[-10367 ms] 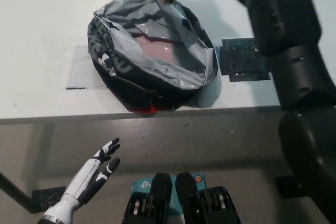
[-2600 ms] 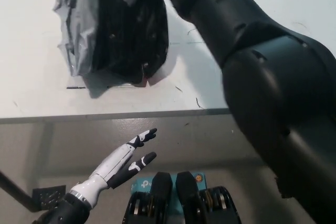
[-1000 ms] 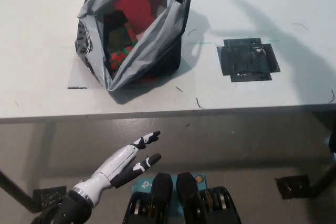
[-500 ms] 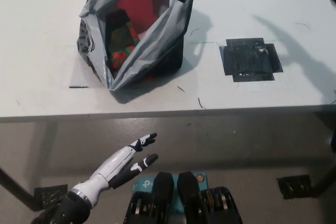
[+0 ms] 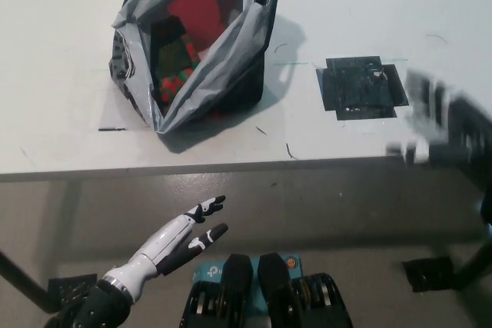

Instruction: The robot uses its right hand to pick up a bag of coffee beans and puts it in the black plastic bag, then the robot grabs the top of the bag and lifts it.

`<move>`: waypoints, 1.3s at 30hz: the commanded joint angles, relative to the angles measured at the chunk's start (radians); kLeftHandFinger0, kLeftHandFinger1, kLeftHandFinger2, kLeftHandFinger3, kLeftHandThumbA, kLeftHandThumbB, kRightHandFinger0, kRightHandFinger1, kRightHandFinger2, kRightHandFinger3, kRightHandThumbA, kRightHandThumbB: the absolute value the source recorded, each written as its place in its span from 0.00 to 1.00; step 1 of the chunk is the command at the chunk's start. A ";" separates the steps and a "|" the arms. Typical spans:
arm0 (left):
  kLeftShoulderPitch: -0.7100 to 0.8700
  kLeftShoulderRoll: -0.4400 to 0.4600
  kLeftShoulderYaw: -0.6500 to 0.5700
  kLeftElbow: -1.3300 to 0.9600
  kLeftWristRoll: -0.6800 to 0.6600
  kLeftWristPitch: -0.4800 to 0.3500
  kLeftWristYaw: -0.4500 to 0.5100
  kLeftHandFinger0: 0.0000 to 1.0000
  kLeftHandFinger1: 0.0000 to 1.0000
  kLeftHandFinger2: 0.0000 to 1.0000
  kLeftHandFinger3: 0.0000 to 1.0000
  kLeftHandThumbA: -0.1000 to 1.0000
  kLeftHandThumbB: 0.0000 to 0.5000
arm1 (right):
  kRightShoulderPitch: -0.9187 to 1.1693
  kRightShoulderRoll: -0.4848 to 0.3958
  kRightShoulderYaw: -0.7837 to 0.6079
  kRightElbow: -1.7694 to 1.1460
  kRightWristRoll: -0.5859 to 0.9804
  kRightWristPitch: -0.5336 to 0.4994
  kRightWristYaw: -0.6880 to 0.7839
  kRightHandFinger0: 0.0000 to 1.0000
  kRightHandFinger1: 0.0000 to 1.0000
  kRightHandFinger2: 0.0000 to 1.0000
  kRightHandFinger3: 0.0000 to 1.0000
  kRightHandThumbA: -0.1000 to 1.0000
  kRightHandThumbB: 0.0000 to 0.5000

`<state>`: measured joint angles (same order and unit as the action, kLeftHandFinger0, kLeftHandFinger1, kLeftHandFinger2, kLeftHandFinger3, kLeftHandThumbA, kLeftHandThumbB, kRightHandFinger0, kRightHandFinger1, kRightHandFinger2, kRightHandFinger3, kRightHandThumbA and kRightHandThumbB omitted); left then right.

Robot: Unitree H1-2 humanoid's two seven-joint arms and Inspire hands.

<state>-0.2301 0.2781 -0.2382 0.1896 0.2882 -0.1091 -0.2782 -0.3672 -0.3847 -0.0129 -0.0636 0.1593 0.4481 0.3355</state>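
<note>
Blurring at the right edge, my black right hand (image 5: pixel 442 124) streaks over the white surface (image 5: pixel 61 113); finger state unreadable. Crinkled black plastic bag (image 5: pixel 196 44) stands gaping, red-green coffee bean bag (image 5: pixel 192 32) inside. Best gather both rims before lifting. White left hand (image 5: pixel 181 237) rests low, fingers apart.

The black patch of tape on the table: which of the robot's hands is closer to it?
Right. The black right hand, a motion-blurred shape, is at the table's right edge just beside the black tape patch. The white left hand hangs below the table edge, far to the patch's lower left.
</note>
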 commanded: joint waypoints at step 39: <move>0.214 -0.028 0.154 -0.096 -0.056 -0.092 0.069 1.00 1.00 1.00 1.00 1.00 0.39 | 0.470 0.325 -0.017 0.040 -0.110 -0.708 -0.125 1.00 1.00 1.00 1.00 0.92 0.35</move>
<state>-0.0167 0.2393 -0.1031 0.1444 0.2498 -0.1274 -0.2570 0.1151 -0.0704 -0.0344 -0.0266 0.0843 -0.0616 0.2479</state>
